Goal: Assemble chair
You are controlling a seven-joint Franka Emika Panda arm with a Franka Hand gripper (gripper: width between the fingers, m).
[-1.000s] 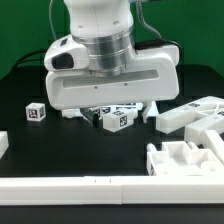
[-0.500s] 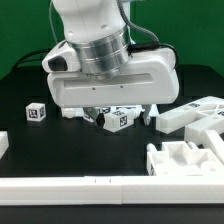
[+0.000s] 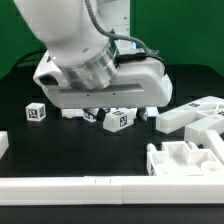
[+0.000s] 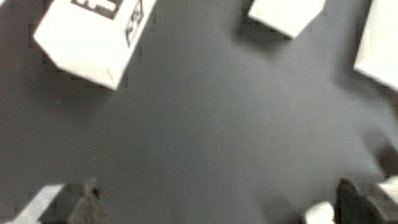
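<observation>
The chair parts are glossy white blocks with black-and-white tags on the black table. A small tagged cube (image 3: 36,113) lies at the exterior view's left. A tagged block (image 3: 118,120) lies just under my hand. Bars (image 3: 195,113) and a blocky slab (image 3: 185,158) lie at the right. My gripper (image 3: 105,108) hangs low over the table's middle, with its fingers mostly hidden by the hand. In the wrist view my gripper (image 4: 231,197) is open with only bare table between the fingertips (image 4: 80,203). A tagged white part (image 4: 98,40) and another white part (image 4: 285,15) lie ahead of it.
A long white border rail (image 3: 100,186) runs along the front of the table. A short white piece (image 3: 3,143) sits at the exterior view's left edge. A green backdrop stands behind the table.
The hand has turned almost in place and now sits tilted. The parts on the table have not moved.
</observation>
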